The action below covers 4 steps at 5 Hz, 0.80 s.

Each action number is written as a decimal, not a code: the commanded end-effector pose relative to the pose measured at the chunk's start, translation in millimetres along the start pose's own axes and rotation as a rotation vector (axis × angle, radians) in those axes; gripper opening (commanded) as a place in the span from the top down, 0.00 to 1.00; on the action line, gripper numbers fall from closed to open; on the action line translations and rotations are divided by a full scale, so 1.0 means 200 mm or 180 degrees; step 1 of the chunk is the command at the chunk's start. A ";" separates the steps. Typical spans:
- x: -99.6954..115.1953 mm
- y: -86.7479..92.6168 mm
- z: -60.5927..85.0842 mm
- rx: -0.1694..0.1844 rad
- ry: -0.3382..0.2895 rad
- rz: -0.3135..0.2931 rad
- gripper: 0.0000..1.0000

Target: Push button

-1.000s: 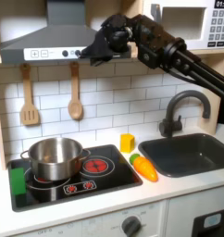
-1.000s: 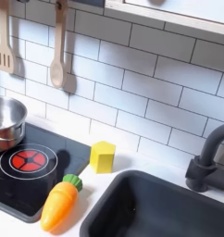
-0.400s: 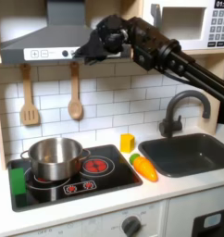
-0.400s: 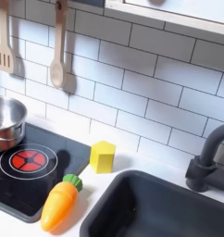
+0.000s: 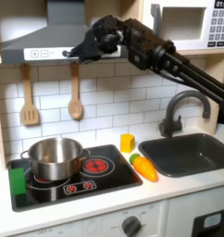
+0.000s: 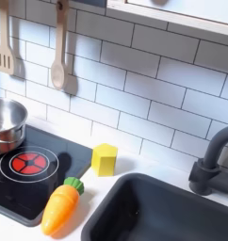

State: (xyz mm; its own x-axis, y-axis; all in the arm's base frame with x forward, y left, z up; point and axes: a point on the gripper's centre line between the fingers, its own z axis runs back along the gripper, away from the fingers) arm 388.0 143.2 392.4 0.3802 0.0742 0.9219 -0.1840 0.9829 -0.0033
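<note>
In the first exterior view, a strip of small white buttons runs along the front edge of the grey range hood. My black gripper reaches in from the first exterior view's right at the height of that strip. Its fingers are drawn together to a point with nothing between them. The tips sit at the left black knob of the button row, touching it or a hair away; I cannot tell which. The long black arm slants up from the right, in front of the tiled wall.
A steel pot stands on the stove. In both exterior views a yellow block and a carrot lie beside the sink with its faucet. A spatula and spoon hang below the hood.
My gripper has travelled slightly left along the hood front, from the right black knob of the button strip to the left one. Nothing on the counter has moved.
</note>
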 end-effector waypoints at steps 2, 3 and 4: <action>0.03 0.00 -0.03 0.0010 -0.0065 -0.0032 1.00; 0.05 0.00 -0.03 0.0002 -0.0092 -0.0050 1.00; 0.06 0.01 -0.04 0.0025 -0.0100 -0.0048 1.00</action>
State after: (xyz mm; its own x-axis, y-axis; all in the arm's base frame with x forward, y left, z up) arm 397.2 148.4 402.2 0.3481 0.0543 0.9359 -0.1895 0.9818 0.0135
